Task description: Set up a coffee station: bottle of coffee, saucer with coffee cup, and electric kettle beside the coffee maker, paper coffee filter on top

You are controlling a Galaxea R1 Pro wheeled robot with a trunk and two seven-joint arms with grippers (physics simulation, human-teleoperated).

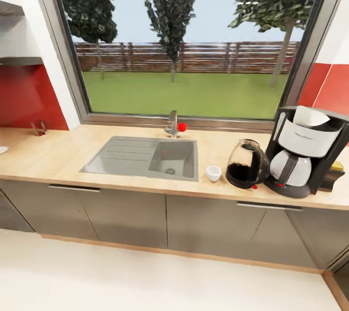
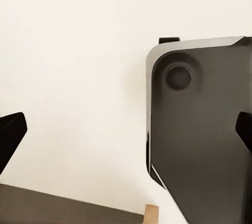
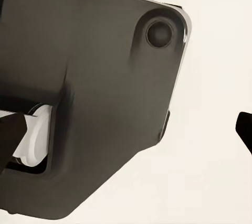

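Note:
The coffee maker (image 1: pixel 304 155) stands at the right end of the kitchen countertop (image 1: pixel 58 155), with the white paper coffee filter (image 1: pixel 309 117) resting in its top. The electric kettle (image 1: pixel 247 164) stands right beside it on the left. A little further left, the small white coffee cup (image 1: pixel 214 173) sits directly on the worktop. Behind the machine's right side, the yellow cap of the bottle of coffee (image 1: pixel 337 167) peeks out. A white sliver at the far left edge looks like the saucer (image 1: pixel 2 150). My left gripper (image 2: pixel 126 132) and right gripper (image 3: pixel 128 129) hang open over pale floor, holding nothing.
A grey sink (image 1: pixel 145 157) with a tap (image 1: pixel 173 124) is set into the worktop below the window. Dark grey cabinet fronts (image 1: pixel 121 223) run underneath. Both wrist views look down on my own dark base (image 2: pixel 205 129) and the pale floor (image 2: pixel 73 77).

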